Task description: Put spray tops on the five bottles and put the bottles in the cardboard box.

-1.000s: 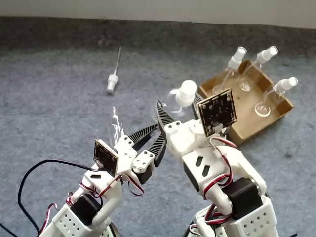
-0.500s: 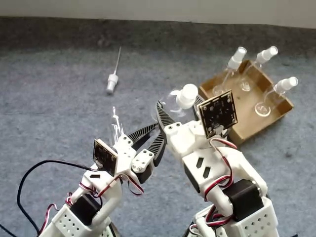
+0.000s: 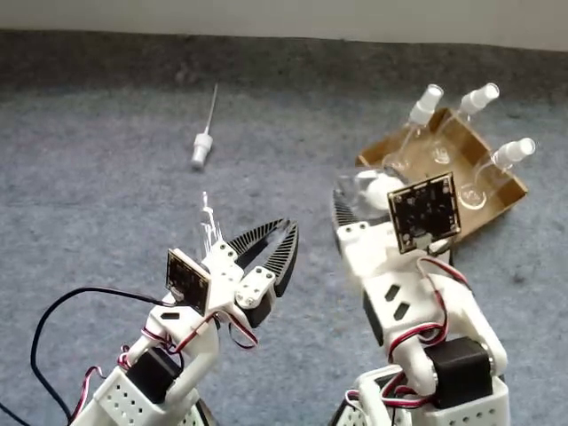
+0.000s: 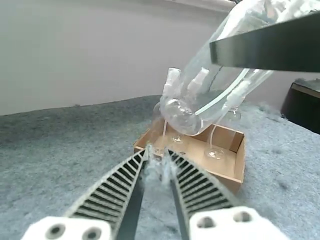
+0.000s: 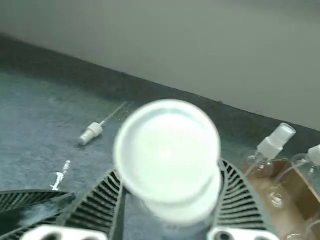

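Right hand [image 5: 169, 195]: pinching a clear bottle [image 4: 200, 95], ribbed black fingers [image 5: 100, 200] pressed on either side of its neck. A white spray top [image 5: 167, 150] is on this bottle, its round cap facing the wrist camera.

Held bottle: off the desk [image 3: 106, 204], tilted, base end toward the cardboard box [image 3: 493, 213]. In the high view it sits at the box's near-left corner, partly hidden by the arm's camera board. Cannot tell whether it is over the box or just beside it.

Cardboard box: low and open, on the right part of the grey carpeted desk. Three bottles [image 3: 417, 124] stand in it, each with a white spray top, all leaning away from the arms.

Left hand [image 4: 159, 157]: fingers spread by a narrow gap, nothing gripped. It hangs above the carpet, left of the right hand and apart from it, pointing toward the box.

Loose spray top [image 3: 202, 149]: lying on the carpet well out in front of the left arm, thin tube pointing away from the arms.

Small clear glinting object [image 3: 209, 220]: just beside the left arm's wrist, on the carpet. Too faint to identify.
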`<act>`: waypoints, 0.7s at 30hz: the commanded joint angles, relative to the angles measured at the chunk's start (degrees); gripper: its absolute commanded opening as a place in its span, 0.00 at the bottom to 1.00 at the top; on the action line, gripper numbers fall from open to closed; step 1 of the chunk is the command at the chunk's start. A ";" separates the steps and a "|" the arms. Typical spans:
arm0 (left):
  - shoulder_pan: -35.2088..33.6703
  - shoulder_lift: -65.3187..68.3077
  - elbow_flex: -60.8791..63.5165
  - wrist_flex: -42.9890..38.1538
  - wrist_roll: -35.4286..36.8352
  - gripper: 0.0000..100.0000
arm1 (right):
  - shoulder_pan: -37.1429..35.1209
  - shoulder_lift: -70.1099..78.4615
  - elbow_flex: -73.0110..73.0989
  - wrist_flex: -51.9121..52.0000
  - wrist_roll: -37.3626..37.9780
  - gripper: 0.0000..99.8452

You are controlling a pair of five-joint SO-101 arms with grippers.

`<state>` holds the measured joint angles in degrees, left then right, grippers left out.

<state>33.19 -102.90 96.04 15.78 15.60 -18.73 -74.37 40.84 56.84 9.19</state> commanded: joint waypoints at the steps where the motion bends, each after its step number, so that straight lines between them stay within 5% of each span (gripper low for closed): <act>1: -0.75 0.13 1.10 -0.88 0.62 0.00 | 7.16 0.31 -3.56 0.04 2.11 0.14; 11: -0.75 0.13 1.10 -0.88 0.62 0.00 | 25.89 17.19 -3.21 -11.03 2.20 0.14; 21: -0.75 0.13 1.10 -0.88 0.62 0.00 | 28.88 35.21 -3.56 -17.54 4.75 0.14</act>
<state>33.19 -102.90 96.04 15.78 15.60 9.32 -41.49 40.84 42.86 11.38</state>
